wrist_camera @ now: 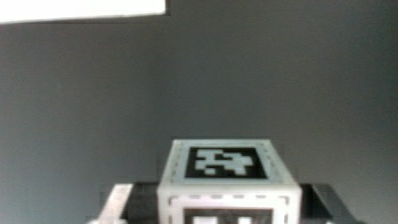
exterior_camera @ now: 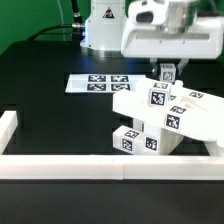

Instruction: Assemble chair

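Observation:
The chair (exterior_camera: 165, 115) is a cluster of white blocky tagged parts standing at the exterior view's lower right, against the front border rail. My gripper (exterior_camera: 168, 76) hangs behind it, over bare table, and is shut on a small white tagged chair piece (exterior_camera: 168, 72). In the wrist view that piece (wrist_camera: 228, 165) shows its black-and-white tag and fills the gap between my gripper (wrist_camera: 226, 206) fingers (wrist_camera: 128, 200). The piece's lower end is hidden.
The marker board (exterior_camera: 100, 82) lies flat on the dark table behind the chair. A low white border rail (exterior_camera: 70, 165) runs along the front, with a short side rail running back at the exterior view's left. The robot base (exterior_camera: 100, 25) stands at the back.

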Controlling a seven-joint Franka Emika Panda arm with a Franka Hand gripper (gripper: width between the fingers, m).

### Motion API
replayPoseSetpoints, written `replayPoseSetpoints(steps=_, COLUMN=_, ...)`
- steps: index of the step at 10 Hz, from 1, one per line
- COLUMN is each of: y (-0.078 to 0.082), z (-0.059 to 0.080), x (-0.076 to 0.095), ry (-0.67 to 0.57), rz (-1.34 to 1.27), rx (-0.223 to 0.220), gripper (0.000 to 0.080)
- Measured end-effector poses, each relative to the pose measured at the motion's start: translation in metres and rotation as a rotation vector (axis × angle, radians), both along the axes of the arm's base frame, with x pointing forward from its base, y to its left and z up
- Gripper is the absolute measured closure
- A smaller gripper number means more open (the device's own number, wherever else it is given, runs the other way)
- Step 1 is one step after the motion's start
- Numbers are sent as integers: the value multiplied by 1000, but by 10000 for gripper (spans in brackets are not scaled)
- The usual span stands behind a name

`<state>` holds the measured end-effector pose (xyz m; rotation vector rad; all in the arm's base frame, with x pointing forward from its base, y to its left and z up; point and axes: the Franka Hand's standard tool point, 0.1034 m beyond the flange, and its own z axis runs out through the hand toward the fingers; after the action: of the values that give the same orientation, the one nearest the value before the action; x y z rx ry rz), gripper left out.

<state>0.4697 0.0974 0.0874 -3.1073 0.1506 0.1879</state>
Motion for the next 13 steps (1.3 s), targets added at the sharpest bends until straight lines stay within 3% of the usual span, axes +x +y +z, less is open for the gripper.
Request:
replayPoseSetpoints(steps=2, y=-1, z=19, x=18, ry=18, rz=-7, rx=9, gripper=515)
replayPoseSetpoints(steps=3, y=-4, z=20, x=25, ry=9, rz=-19, rx=10, gripper=515)
replayPoseSetpoints(steps=7, y=-5, z=19, x=24, ry=10, rz=-17, rx=10, gripper=515)
replayPoseSetpoints(steps=8, y=-12, z=29, x=34, ry=30, rz=18, rx=23, gripper=515)
replayPoseSetpoints(steps=9, y=-16, z=37, x=57, ry=19, rz=7, rx=22, gripper=515)
replayPoseSetpoints(steps=11, y=-18, z=40, x=85, ry=30, rz=6, rx=13, gripper=515)
replayPoseSetpoints(steps=13, y=-19, z=39, x=87, ry=24, rz=3, rx=11, gripper=515)
